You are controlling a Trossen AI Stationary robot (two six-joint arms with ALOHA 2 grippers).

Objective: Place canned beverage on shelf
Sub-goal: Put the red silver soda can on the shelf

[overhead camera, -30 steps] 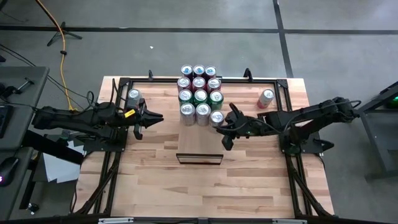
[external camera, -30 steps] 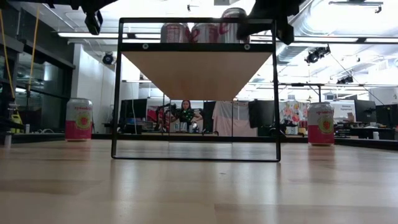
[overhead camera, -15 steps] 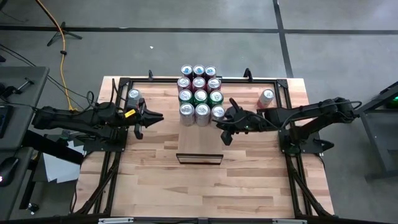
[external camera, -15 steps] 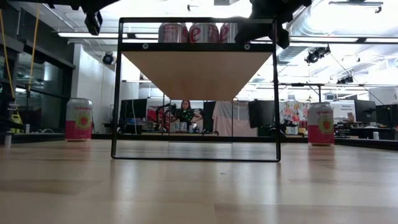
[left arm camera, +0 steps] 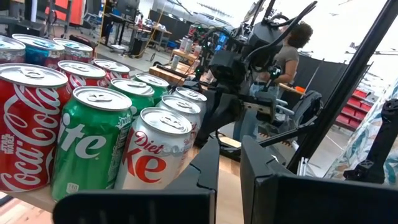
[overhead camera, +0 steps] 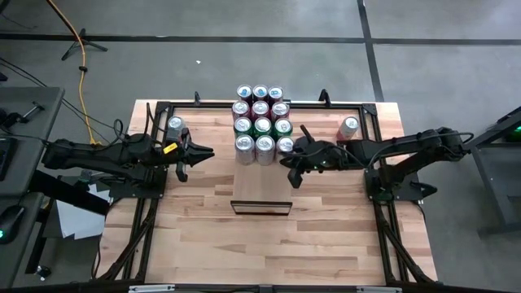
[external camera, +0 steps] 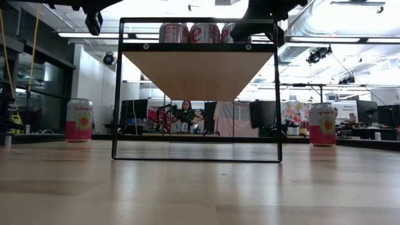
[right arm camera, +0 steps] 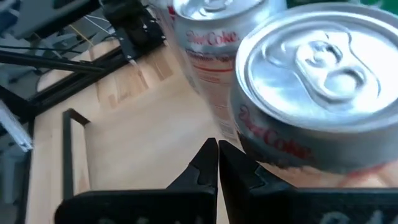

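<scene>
High view: twelve cans [overhead camera: 260, 125] on shelf [overhead camera: 260, 175], two beside; both hands [overhead camera: 288, 168] [overhead camera: 198, 155] pinched together.

Twelve cans [overhead camera: 260, 125] grouped on one shelf [overhead camera: 260, 181]; two more cans [overhead camera: 175, 125] apart on the tabletop [overhead camera: 269, 236].

The cans [left arm camera: 93, 143] are of thin metal with glossy printed sides, and their lids [right arm camera: 317, 68] are bare brushed aluminium, shiny. The shelf [overhead camera: 260, 183] is pale wood, smooth, with a thin dark metal frame [external camera: 119, 87]. The table [overhead camera: 326, 236] is wood in plank pattern, with a light satin finish. The fingers [right arm camera: 208, 165] of the right arm look like matt black plastic. The floor [overhead camera: 244, 49] is grey and dull.
</scene>
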